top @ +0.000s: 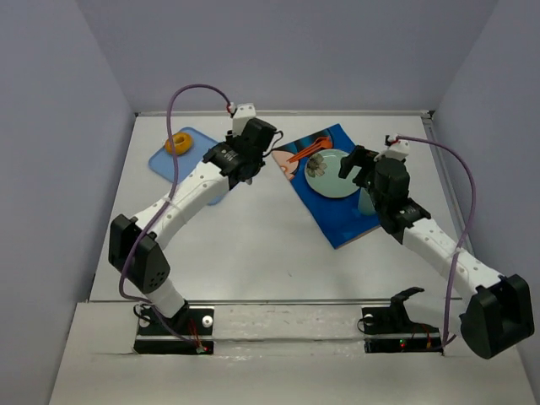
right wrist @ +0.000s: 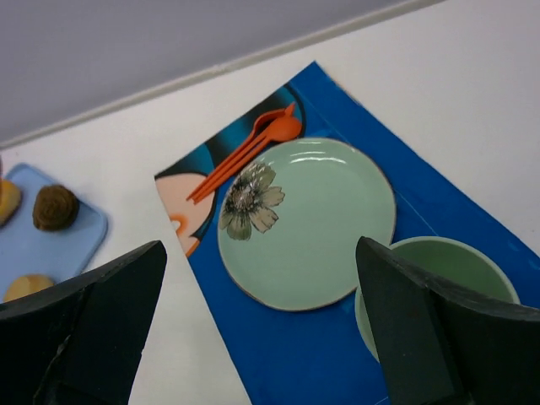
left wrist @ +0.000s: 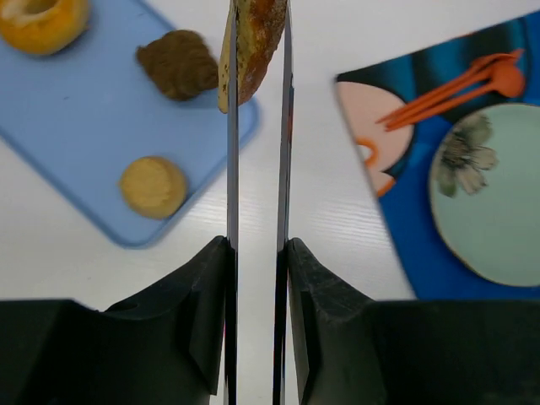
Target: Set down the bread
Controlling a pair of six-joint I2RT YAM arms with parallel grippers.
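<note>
Bread, a thin crusty slice standing on edge, is pinched between the two flat fingers of the left gripper, which is closed on it above the right edge of the blue tray; its top is cut off by the frame in the left wrist view, and in the top view the wrist hides it altogether. On the tray, a dark brown piece lies just at the slice's 9 o'clock, a pale round bun at about 8 o'clock near the tray's near edge, and an orange ring-shaped bun at 10 o'clock, half out of frame. A strip of bare white table runs between the tray's corner and the blue placemat at 3 o'clock. On the mat sit a pale green plate with a flower print, bare, orange utensils touching its rim at 11 o'clock, and a green cup at its 4 o'clock, partly hidden behind a finger. The right gripper hangs over the mat with its jaws spread wide, holding nothing
</note>
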